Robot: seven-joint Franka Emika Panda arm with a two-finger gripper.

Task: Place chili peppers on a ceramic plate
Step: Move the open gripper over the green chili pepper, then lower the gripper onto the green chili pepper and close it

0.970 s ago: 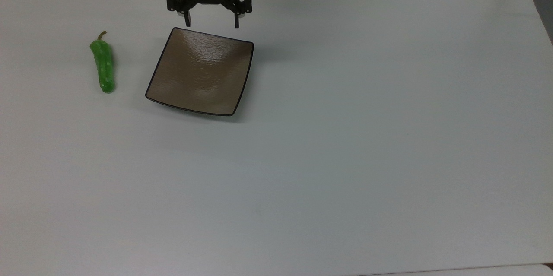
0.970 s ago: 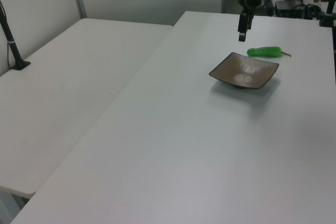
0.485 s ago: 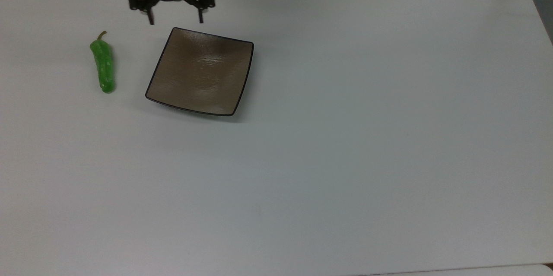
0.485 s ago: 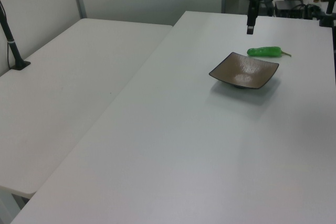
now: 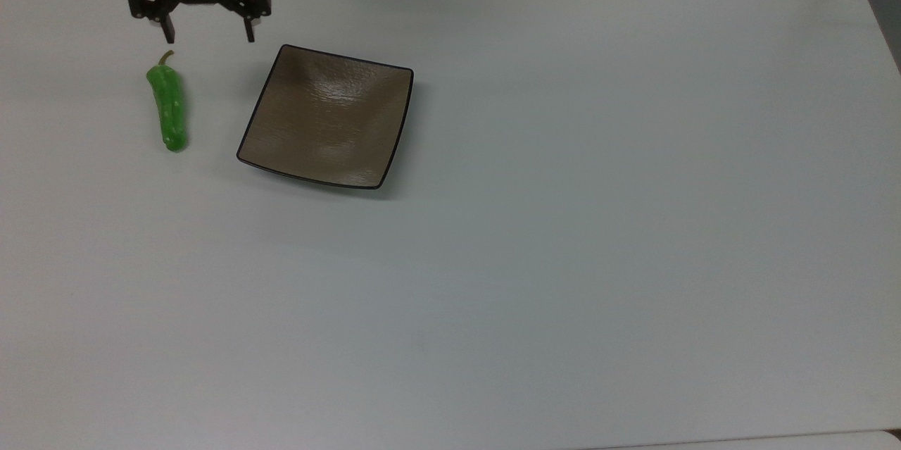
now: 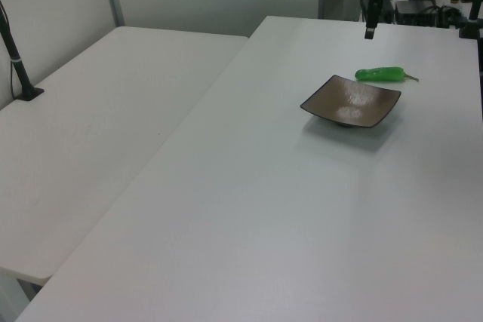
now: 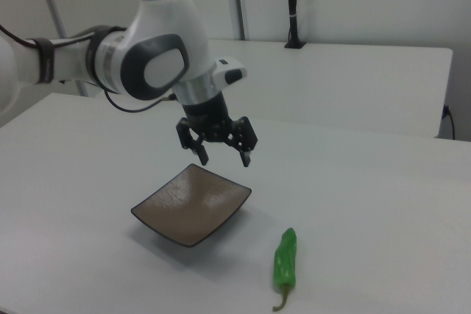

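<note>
The gripper point(image 5: 208, 35) hangs pointing down — fingers point(image 7: 246, 158) spread wide, holding nothing.

My gripper point(image 5: 208, 36) hangs with fingers spread above bare table point(image 5: 563, 260), with air below it and nothing between it and the chili pepper point(image 5: 167, 109), which lies at about seven o'clock from it in the top view. The ceramic plate point(image 5: 327, 119) sits at about four o'clock, apart from the pepper with a strip of bare table between them. From three through six o'clock of the plate, the tabletop lies open.
</note>
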